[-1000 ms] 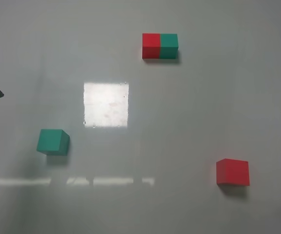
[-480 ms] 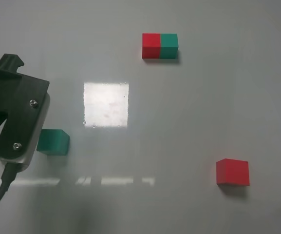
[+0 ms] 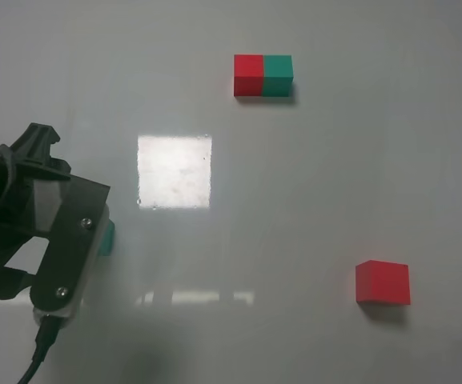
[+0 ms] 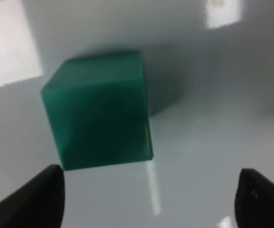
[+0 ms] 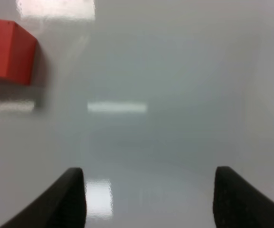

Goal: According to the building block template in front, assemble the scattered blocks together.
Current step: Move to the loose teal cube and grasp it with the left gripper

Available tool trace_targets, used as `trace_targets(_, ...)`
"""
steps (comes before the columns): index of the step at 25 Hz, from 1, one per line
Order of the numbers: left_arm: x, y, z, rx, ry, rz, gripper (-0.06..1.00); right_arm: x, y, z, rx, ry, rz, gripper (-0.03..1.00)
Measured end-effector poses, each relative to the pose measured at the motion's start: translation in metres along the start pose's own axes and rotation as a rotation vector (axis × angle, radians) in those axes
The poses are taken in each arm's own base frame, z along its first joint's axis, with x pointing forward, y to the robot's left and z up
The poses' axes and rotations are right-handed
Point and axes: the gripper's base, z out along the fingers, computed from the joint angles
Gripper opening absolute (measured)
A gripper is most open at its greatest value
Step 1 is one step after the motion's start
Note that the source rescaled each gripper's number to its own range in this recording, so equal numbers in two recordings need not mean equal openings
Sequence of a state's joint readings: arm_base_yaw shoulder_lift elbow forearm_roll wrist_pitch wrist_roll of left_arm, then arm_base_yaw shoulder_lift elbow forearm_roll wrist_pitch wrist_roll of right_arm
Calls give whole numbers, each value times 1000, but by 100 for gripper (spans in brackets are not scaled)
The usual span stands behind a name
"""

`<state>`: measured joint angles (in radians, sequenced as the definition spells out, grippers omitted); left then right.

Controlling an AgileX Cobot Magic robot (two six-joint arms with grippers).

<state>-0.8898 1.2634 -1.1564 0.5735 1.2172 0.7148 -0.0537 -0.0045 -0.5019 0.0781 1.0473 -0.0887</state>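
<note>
Left gripper (image 4: 148,202): fingers spread wide, nothing held.
Green cube (image 4: 99,109): near the worktop's (image 3: 311,200) left edge, just ahead of those fingers and skewed to them.
Template (image 3: 263,76): red-green bar by the far edge.
Red cube (image 3: 383,282): toward the near right corner.
Right gripper (image 5: 148,197): fingers part open, empty.
Handling: the cubes look light, rigid and matte; probably best pinched across opposite flat faces.

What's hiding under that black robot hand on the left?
The green cube. From above, the left gripper covers all but one edge; its wrist camera shows the cube sitting on the table, jaws open.
</note>
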Motion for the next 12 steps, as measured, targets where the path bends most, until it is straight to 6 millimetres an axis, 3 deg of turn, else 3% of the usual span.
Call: trace_targets(12,-9,5,11,-124,-51,3,97,0,0,0,0,0,0,43)
